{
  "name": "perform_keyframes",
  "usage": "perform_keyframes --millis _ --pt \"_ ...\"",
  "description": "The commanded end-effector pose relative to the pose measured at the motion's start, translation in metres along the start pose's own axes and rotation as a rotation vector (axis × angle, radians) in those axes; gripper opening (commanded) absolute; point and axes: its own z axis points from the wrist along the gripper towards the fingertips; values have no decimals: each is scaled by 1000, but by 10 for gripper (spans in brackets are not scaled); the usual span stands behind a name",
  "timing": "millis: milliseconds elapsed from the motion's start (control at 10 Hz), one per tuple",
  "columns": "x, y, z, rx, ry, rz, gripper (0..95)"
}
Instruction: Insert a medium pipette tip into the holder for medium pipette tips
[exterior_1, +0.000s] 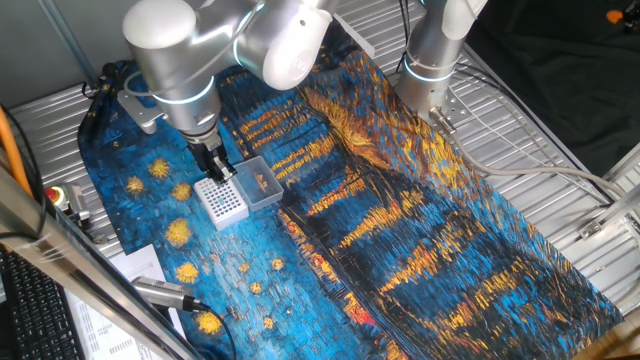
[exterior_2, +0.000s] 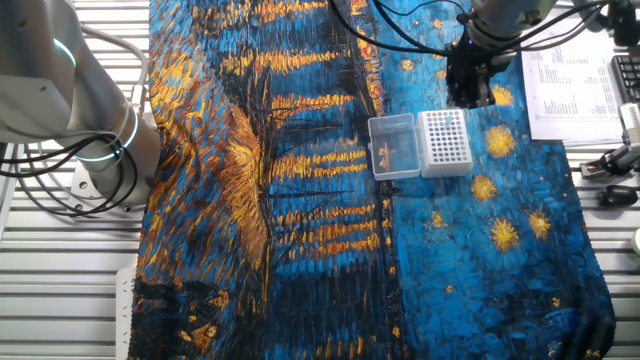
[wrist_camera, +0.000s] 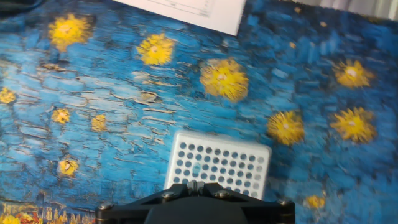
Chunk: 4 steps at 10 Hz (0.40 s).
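Note:
The holder for medium pipette tips (exterior_1: 222, 200) is a small white block with a grid of dark holes, standing on the blue painted cloth. It also shows in the other fixed view (exterior_2: 445, 142) and in the hand view (wrist_camera: 219, 165). My gripper (exterior_1: 217, 170) hangs just above the holder's back edge, fingers pointing down (exterior_2: 470, 92). In the hand view the jaws (wrist_camera: 196, 185) are pressed together over the holder's near rows. A faint pale, see-through tip (wrist_camera: 194, 169) seems to reach down from between them towards the holes.
A clear plastic box (exterior_1: 262, 182) stands right beside the holder (exterior_2: 392, 147). A second arm's base (exterior_1: 430, 70) stands at the cloth's far edge. A silver device with a black cable and printed sheets (exterior_2: 575, 85) lie near the cloth's edge.

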Motion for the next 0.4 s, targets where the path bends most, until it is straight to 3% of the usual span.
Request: perform_keyframes --millis 100,400 --pt "0 0 -1 1 4 -3 0" --pt "1 0 -1 1 6 -3 0"
